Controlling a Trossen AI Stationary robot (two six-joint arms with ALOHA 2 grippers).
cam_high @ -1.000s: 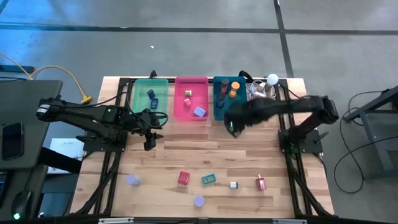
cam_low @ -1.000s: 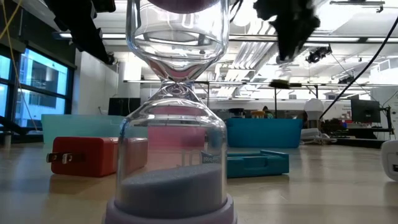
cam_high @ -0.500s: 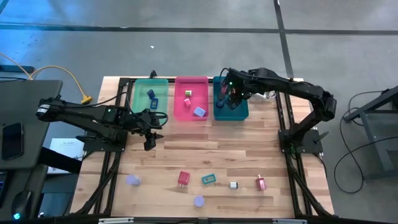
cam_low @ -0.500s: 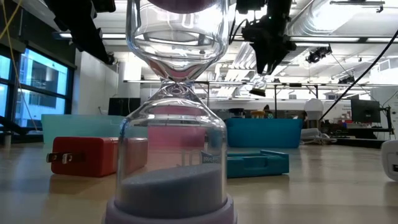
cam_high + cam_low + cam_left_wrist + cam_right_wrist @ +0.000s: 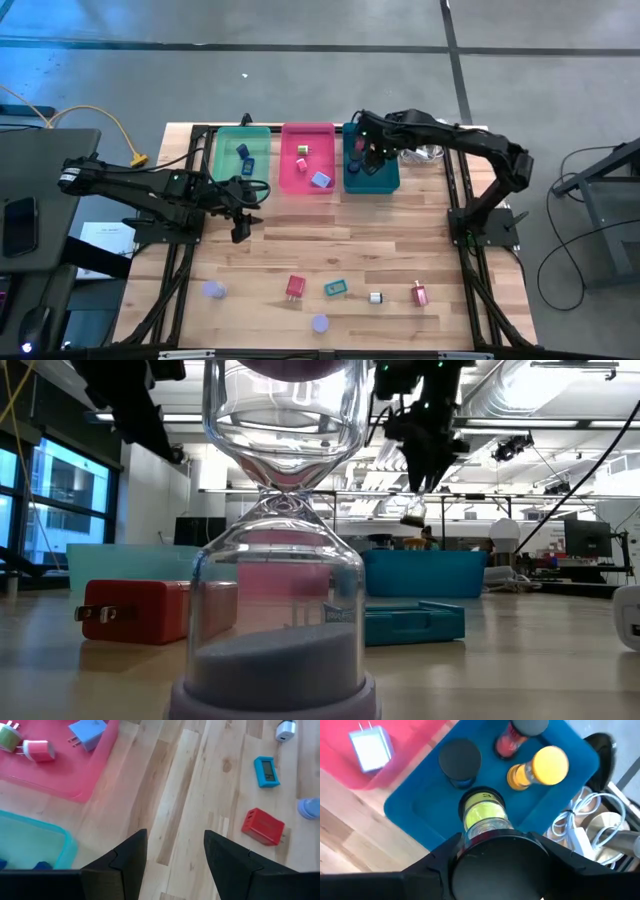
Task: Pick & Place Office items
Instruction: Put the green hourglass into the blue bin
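My right gripper (image 5: pixel 366 150) hovers over the teal tray (image 5: pixel 386 182), shut on a small hourglass with yellow-green sand (image 5: pixel 485 817). Black-capped, red and orange pieces (image 5: pixel 547 765) stand in that tray. My left gripper (image 5: pixel 175 850) is open and touches nothing, above bare wood in front of the green tray (image 5: pixel 228 160) and pink tray (image 5: pixel 300 182). Near the table's front lie two lavender hourglasses (image 5: pixel 213 290), a red plug block (image 5: pixel 294 287), a teal block (image 5: pixel 335 288), a small white piece (image 5: pixel 375 297) and a dark red piece (image 5: pixel 420 294). My right gripper pinches the hourglass between its two fingers (image 5: pixel 445 857) at the black upper cap (image 5: pixel 495 865), coming from above and pointing down. The hourglass hangs upright below the fingers, its lower end (image 5: pixel 413 515) clear of the teal tray.
A white ball with a cable bundle (image 5: pixel 432 140) sits at the far right corner beside the teal tray. A blue plug (image 5: pixel 87 731) and a pink piece (image 5: pixel 37 750) lie in the pink tray. Bare wood spans the table's middle (image 5: pixel 350 235).
My right gripper swung from the teal tray's front edge toward the table's far edge and a little left, carrying the hourglass, and has nearly settled over the tray. The left arm kept still.
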